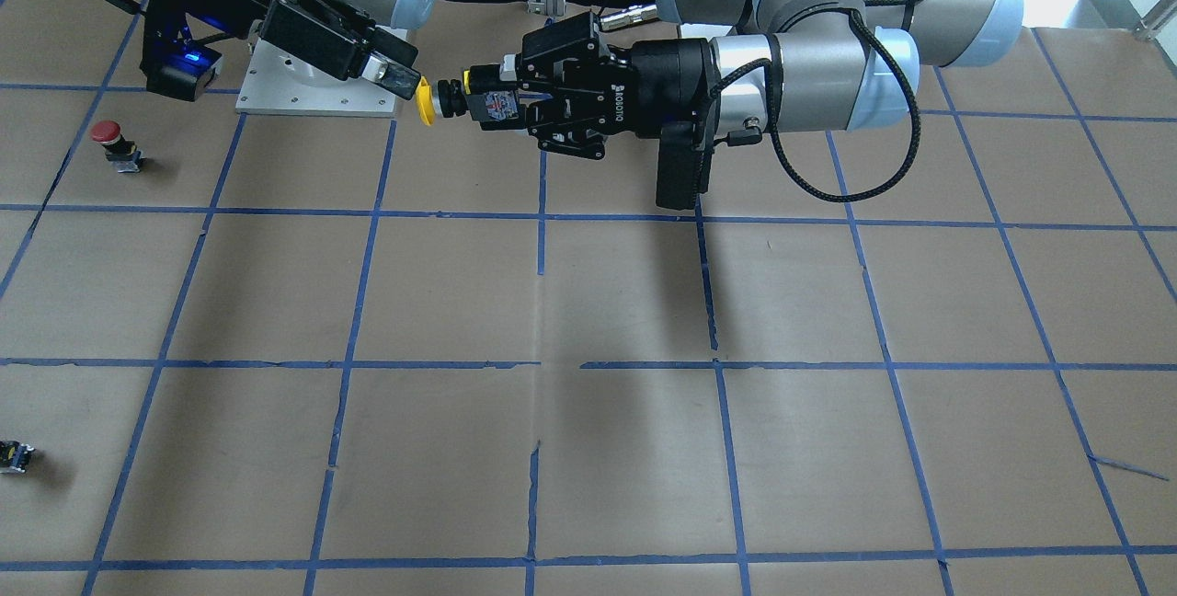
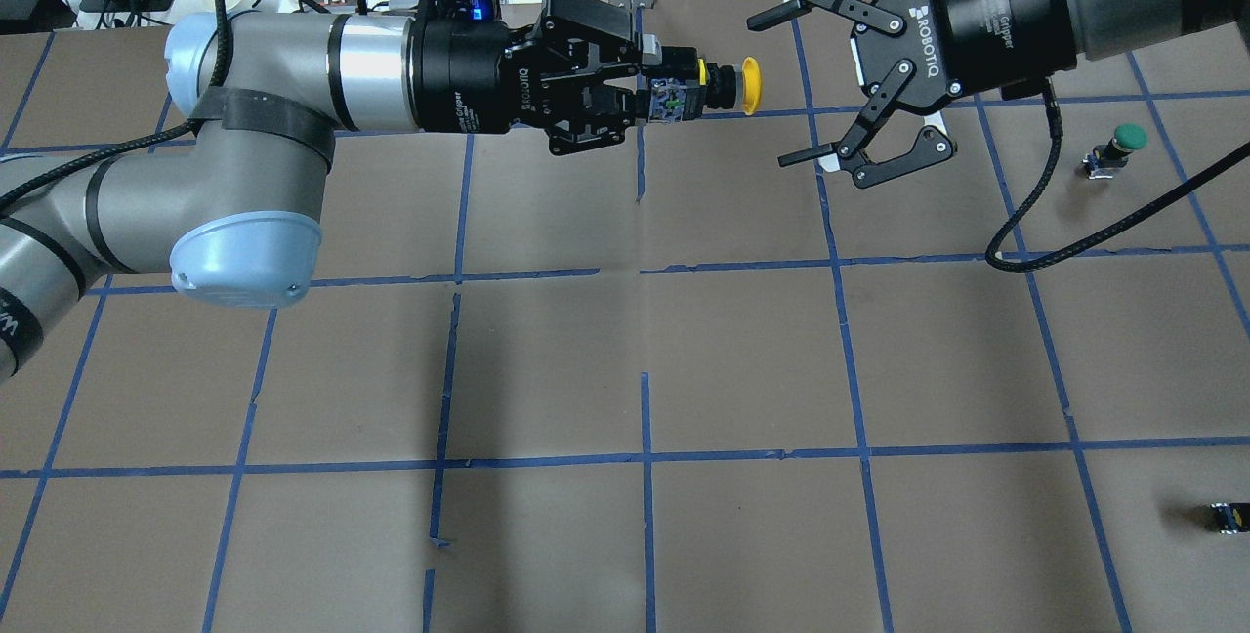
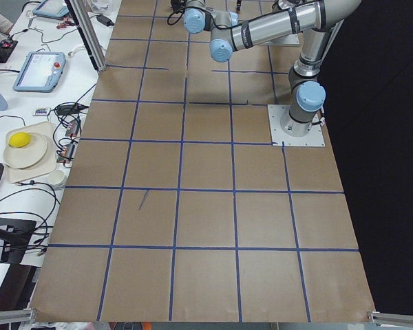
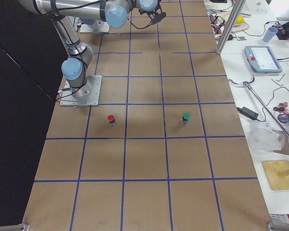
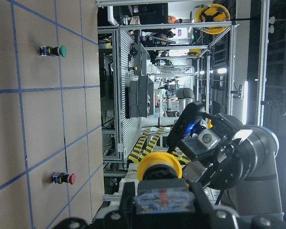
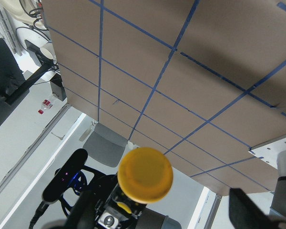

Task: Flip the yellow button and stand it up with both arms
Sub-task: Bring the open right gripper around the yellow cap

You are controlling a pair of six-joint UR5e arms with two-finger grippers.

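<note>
My left gripper [image 2: 674,98] is shut on the silvery-black base of the yellow button [image 2: 746,86] and holds it level above the table, cap pointing at the right gripper. The cap also shows in the front view [image 1: 425,102], with the left gripper [image 1: 492,105] to the right of it. My right gripper [image 2: 773,92] is open, its jaws spread above and below the cap's line, a short gap from the cap. In the front view the right gripper [image 1: 403,81] is just beside the cap. The right wrist view faces the cap [image 6: 145,174] head-on.
A red-capped button [image 1: 108,138] and a green-capped button [image 2: 1123,141] stand on the table on the right arm's side. In the front view the green cap is cut off by the picture's edge. The right arm's baseplate [image 1: 276,97] is well away from its gripper.
</note>
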